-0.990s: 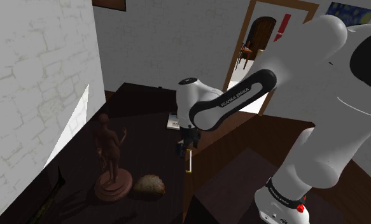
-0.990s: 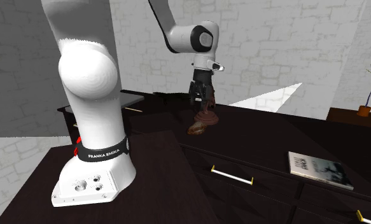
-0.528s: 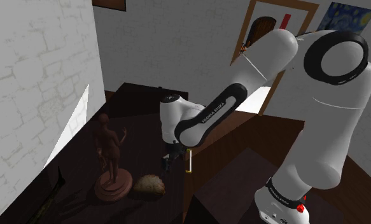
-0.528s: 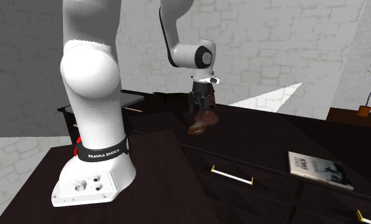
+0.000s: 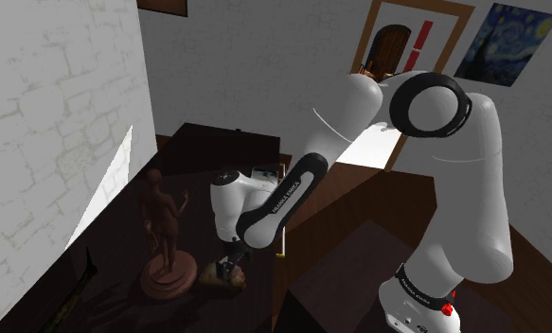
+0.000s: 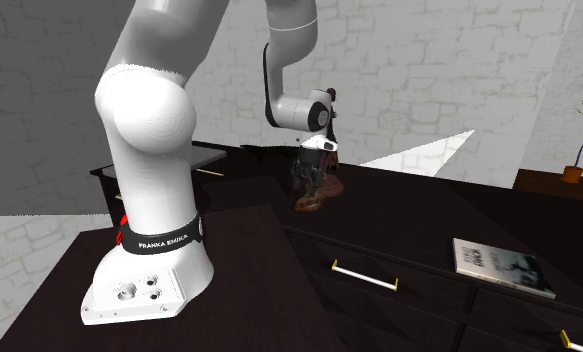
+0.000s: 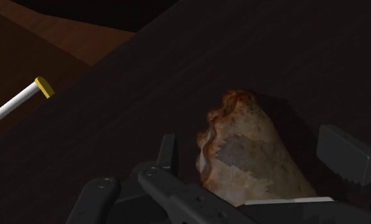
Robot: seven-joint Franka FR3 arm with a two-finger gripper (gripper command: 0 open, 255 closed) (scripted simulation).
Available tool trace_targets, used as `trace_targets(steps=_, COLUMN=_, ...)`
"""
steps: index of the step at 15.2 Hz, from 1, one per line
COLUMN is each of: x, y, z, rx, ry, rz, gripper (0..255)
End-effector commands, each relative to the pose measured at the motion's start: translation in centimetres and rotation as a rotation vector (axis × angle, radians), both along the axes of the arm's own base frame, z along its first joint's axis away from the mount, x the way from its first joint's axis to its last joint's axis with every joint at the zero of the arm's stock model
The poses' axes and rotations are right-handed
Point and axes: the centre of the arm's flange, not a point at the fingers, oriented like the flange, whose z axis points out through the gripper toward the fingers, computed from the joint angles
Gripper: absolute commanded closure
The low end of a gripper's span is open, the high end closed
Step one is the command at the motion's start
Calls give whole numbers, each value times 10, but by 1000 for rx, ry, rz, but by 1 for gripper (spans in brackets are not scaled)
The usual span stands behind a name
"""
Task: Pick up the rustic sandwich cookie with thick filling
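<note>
Down and toward the shoulder view's lower left since a second ago: the white arm [image 5: 487, 213] has folded over and dropped its wrist from beside the book to the cookie. The dark cabinet top [image 5: 203, 161] runs along the stone wall in the left half of that view. The robot's stand [image 5: 345, 279] sits at lower right. The brown figure statue [image 5: 162, 232] stands upright on its round base at lower left centre.

The book [image 6: 502, 267] lies flat at the second exterior view's lower right, well apart from everything else. The black gripper [image 5: 234, 269] points down at the cabinet top just right of the statue base; in the second exterior view the gripper [image 6: 306, 180] hangs in front of the statue.

The sandwich cookie [image 7: 241, 146], brown-crusted with pale filling, lies on the cabinet top beside the statue base, at lower centre-left of the shoulder view [image 5: 210, 276]. In the wrist view the gripper [image 7: 257, 156] straddles it with jaws apart, one finger [image 7: 170, 153] near the cookie's edge, the other clear of it. A white drawer handle [image 7: 15, 105] with a yellow end shows at the wrist view's left edge.
</note>
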Motion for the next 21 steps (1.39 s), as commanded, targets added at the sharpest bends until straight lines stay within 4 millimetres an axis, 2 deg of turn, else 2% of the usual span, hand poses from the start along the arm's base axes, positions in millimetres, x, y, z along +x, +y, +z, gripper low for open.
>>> trace_targets(steps=1, x=1, y=6, z=-12, rx=2, ry=0, rz=4, gripper=0)
trace_targets(steps=6, x=1, y=6, z=-39, rx=2, ry=0, rz=4, gripper=0)
trace_targets(steps=9, x=1, y=6, z=-42, rx=2, ry=0, rz=4, gripper=0)
trace_targets(steps=10, x=1, y=6, z=-42, rx=2, ry=0, rz=4, gripper=255)
trace_targets(steps=19, x=1, y=6, z=-42, rx=2, ry=0, rz=4, gripper=255)
trace_targets(steps=21, x=1, y=6, z=-31, rx=2, ry=0, rz=4, gripper=255)
